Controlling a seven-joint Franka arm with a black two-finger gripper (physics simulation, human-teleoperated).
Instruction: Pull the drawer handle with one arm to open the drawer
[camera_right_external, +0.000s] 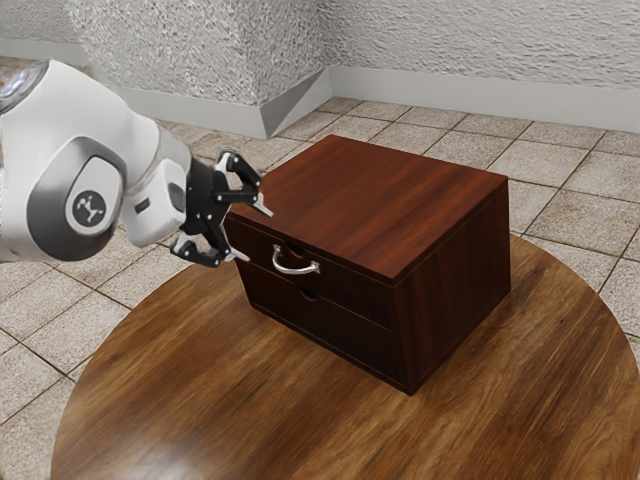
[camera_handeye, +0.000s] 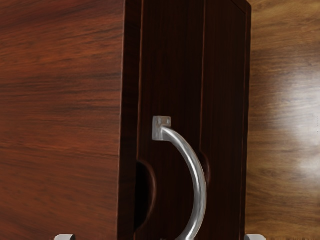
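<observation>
While the black two-finger claw (camera_right_external: 250, 233) hangs wide open and empty, just off the curved silver metal handle (camera_right_external: 295, 262) on the dark red-brown wooden cabinet's (camera_right_external: 400, 210) top drawer (camera_right_external: 340, 283), which looks shut. Risks: closing short pinches air; off-centre fingers strike the drawer face; a shallow hold slips when pulling.

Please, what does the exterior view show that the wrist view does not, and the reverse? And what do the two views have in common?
Exterior view: the white arm with its open tool, apart from the handle and in front of the upper drawer; the whole cabinet with its lower drawer; the tiled floor and the wall.
Wrist view: up close, a square mounting block and the curved recess cut behind it.
Shared: the handle, the upper drawer's front, the cabinet's top and the wooden table.
</observation>
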